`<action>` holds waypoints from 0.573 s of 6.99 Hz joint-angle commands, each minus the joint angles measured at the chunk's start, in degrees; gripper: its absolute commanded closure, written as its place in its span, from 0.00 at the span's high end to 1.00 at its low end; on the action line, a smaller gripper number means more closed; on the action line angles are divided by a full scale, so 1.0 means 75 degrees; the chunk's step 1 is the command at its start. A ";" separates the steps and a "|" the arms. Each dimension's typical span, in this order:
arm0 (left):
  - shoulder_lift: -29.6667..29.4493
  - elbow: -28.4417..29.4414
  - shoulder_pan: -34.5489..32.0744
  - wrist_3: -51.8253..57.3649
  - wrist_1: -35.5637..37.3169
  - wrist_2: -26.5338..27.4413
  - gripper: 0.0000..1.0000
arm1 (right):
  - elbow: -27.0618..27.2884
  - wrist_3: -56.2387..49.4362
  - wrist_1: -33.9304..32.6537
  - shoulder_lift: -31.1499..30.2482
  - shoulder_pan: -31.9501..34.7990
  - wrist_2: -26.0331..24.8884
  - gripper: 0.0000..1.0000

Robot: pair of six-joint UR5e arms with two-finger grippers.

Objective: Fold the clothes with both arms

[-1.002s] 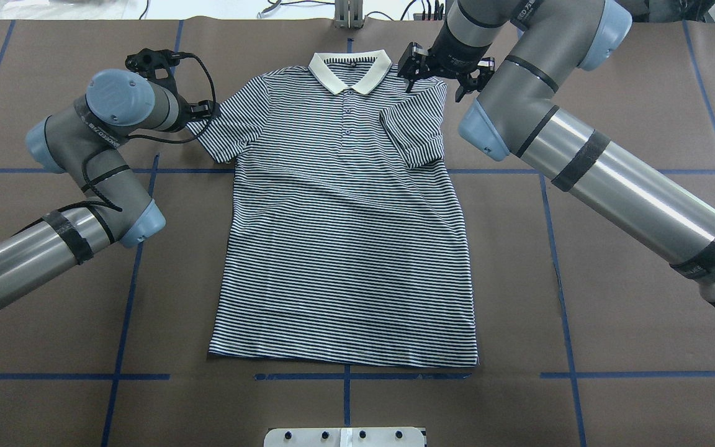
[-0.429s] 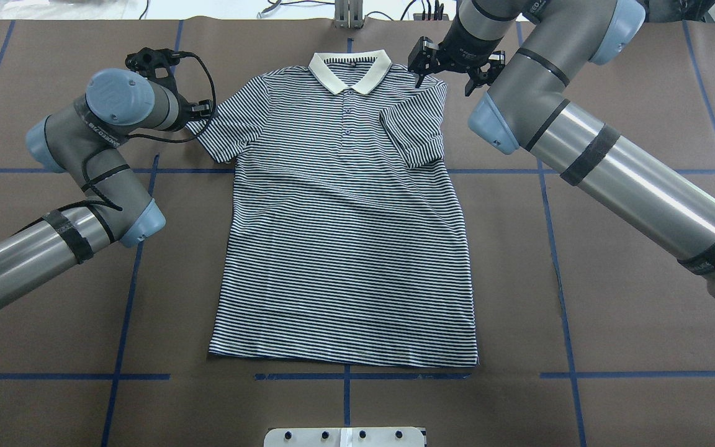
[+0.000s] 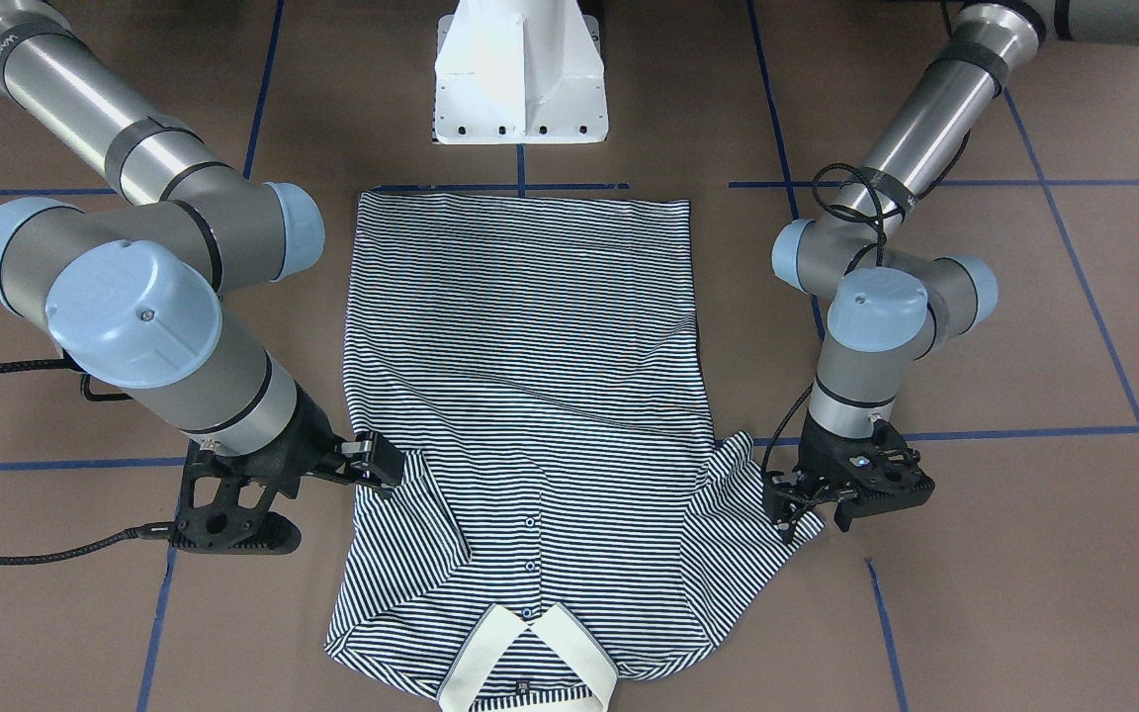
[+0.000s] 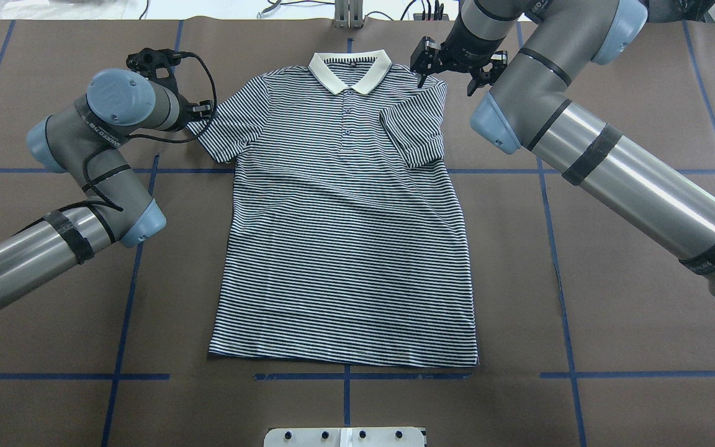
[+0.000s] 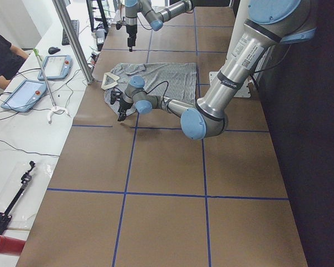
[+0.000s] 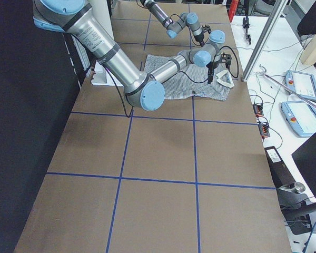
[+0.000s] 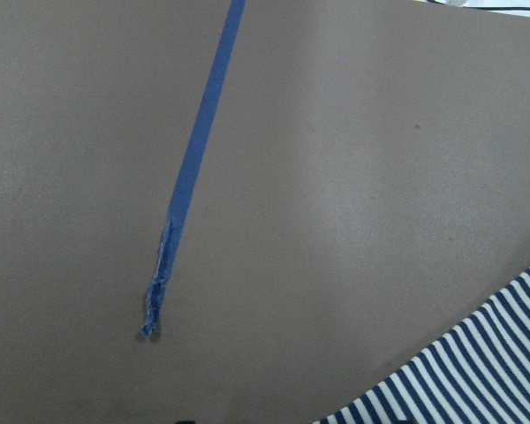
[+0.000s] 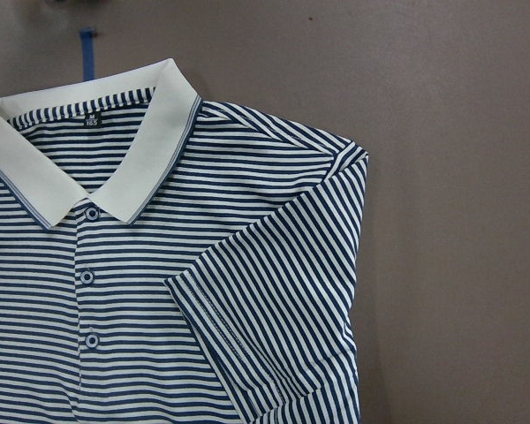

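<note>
Front-facing: the polo shirt (image 3: 530,376) lies flat on the brown surface (image 3: 1024,346), hem near the white pedestal (image 3: 520,89), one sleeve folded inward. Beside that sleeve the right gripper (image 3: 303,494) hangs, jaws wide apart. The left gripper (image 3: 812,509) is at the other cuff; its jaws are mostly open; I cannot tell whether they are moving.

Overhead: the right arm (image 4: 612,167) hides the surface beside the shirt.

Left side: two pendants (image 5: 25,94) and a metal post (image 5: 72,39) are to the left of the collar.

Left wrist: torn blue tape (image 7: 194,177) lies apart from a sleeve corner.

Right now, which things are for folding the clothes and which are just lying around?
For the job:
striped polo shirt
left hand
right hand

Just lying about:
tablets off to the side
blue tape lines on the table
</note>
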 commanded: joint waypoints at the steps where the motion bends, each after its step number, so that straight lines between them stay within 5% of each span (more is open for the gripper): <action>1: 0.0010 0.0000 0.0072 0.0000 0.0000 0.0000 0.76 | 0.0000 -0.0010 0.0000 -0.0011 0.0001 -0.0009 1.00; 3: 0.0010 0.0000 0.0072 0.0012 0.0000 0.0000 0.65 | 0.0000 -0.0022 0.0012 -0.0023 0.0001 -0.0009 1.00; 4: -0.0002 -0.0012 0.0084 0.0023 0.0000 0.0000 0.45 | 0.0000 -0.0022 0.0012 -0.0034 0.0001 -0.0009 1.00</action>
